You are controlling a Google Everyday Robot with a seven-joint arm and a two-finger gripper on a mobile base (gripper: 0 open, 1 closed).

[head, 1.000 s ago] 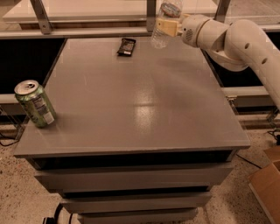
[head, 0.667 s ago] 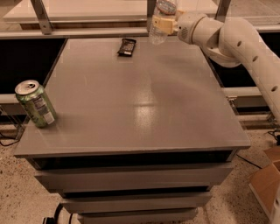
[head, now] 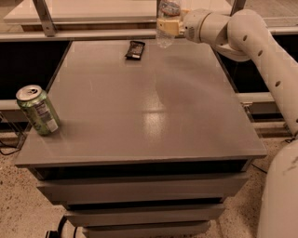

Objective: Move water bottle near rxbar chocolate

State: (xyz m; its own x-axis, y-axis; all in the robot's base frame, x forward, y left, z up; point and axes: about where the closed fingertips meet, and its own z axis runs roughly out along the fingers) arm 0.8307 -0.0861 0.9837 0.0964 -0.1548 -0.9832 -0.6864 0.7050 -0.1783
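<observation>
Nearest to me is the front of a grey cabinet with shallow drawers (head: 139,193), one under the other, and it stands on a speckled floor (head: 16,204). Its flat grey top (head: 139,111) serves as the table.

On the near left corner of the top stands a green soda can (head: 38,110). It is upright, close to the left edge, and well apart from all other things. The middle of the top shows only a soft reflection of light.

Farther away, near the far edge and a little left of the middle, lies the chocolate bar (head: 135,49). It is a small, flat, dark wrapper.

Just to the right of the bar, at the far edge, is the water bottle (head: 165,41). It is upright, made of clear plastic, and its top reaches to the upper edge of the view. The bottle and the bar are near each other but do not touch. I cannot tell if the bottom of the bottle rests on the top or hangs slightly above it.

The gripper (head: 167,26) has the bottle in its grasp, with its pale fingers (head: 163,26) closed around the middle of the bottle from the right side. The white arm (head: 260,46) comes in from the right, bends over the far right corner, and goes down along the right side.

Behind the cabinet there is a light-coloured surface (head: 93,9) with a metal post (head: 44,16).
</observation>
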